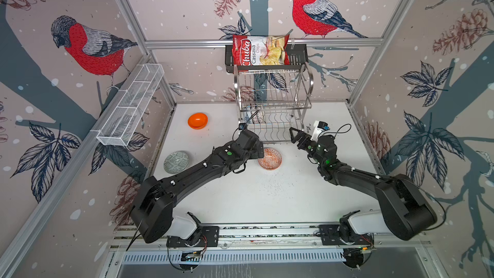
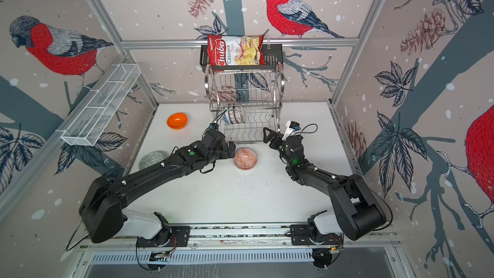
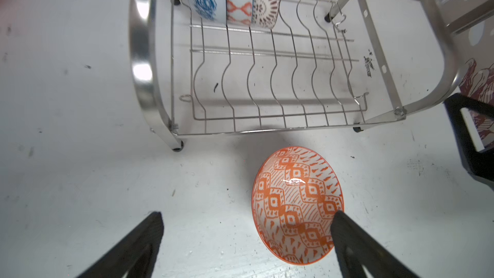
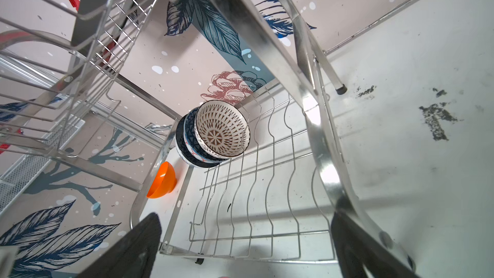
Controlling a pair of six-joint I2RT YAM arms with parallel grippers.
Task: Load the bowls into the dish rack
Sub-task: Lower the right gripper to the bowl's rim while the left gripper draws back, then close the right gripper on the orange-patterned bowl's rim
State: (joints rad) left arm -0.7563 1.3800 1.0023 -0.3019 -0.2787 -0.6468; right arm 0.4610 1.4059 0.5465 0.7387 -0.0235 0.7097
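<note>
The left arm (image 2: 160, 173) covers part of the grey-green bowl (image 2: 151, 157) in both top views. In the left wrist view, the picture's edge cuts off three racked bowls (image 3: 239, 1).

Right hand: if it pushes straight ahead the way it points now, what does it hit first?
Probably the dish rack: the open right hand faces its lower-tier wires, with the end frame close alongside. The racked bowls sit farther along. Depth is hard to judge from here.

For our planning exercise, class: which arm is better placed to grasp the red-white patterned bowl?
Left. The left gripper is open at the red-white bowl, one finger over its rim; the right gripper, also open, sits by the dish rack's end.
</note>
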